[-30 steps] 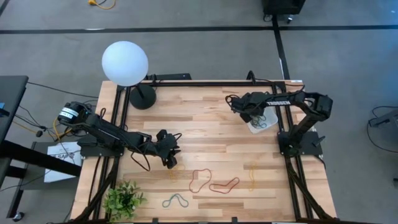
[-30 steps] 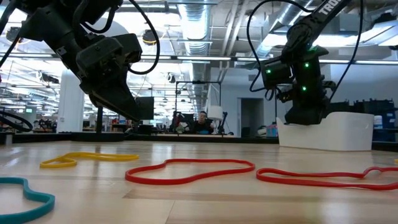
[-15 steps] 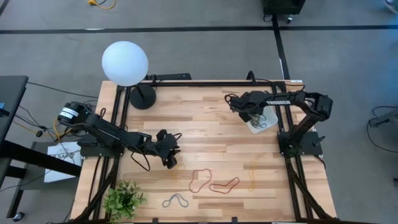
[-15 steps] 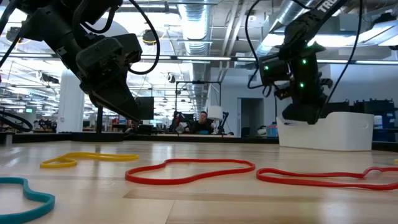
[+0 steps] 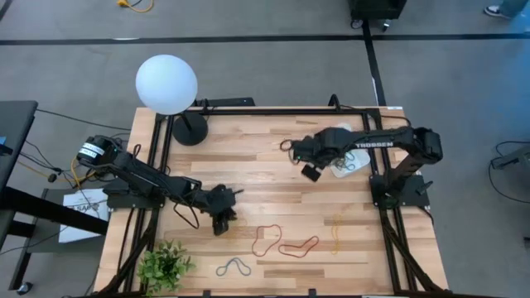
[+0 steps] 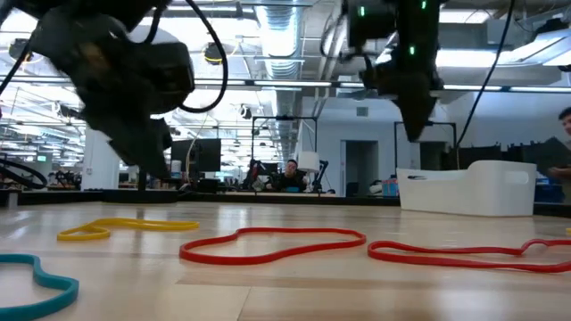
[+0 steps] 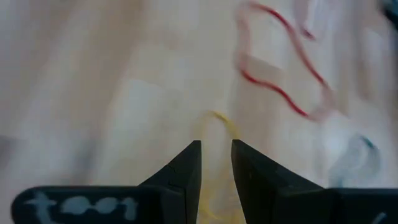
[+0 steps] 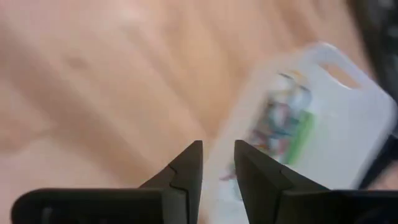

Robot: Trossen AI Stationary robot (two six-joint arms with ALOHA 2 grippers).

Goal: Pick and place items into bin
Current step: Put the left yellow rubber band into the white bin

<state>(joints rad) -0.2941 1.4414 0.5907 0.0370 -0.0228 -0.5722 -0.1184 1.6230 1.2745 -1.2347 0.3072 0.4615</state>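
Loose rubber bands lie flat on the wooden table near its near edge: a yellow one (image 5: 230,231), two red ones (image 5: 267,240) (image 5: 299,247), another yellow (image 5: 338,234) and a grey-blue one (image 5: 234,266). My left gripper (image 5: 222,218), part open, hangs just over the first yellow band (image 7: 219,122), apart from it. The white bin (image 5: 348,163) stands at the right and holds several bands (image 8: 286,124). My right gripper (image 5: 310,171), part open and empty, hovers left of the bin (image 6: 468,187), well above the table.
A white globe lamp (image 5: 167,84) stands at the far left corner and a small green plant (image 5: 166,265) at the near left corner. Bare wood lies between the two arms. A person (image 6: 562,152) shows at the room's right edge.
My left gripper has moved toward the near edge and down, coming over the yellow band. My right gripper has left the place above the bin, swung toward the table's left and risen. The bands on the table have stayed where they were.
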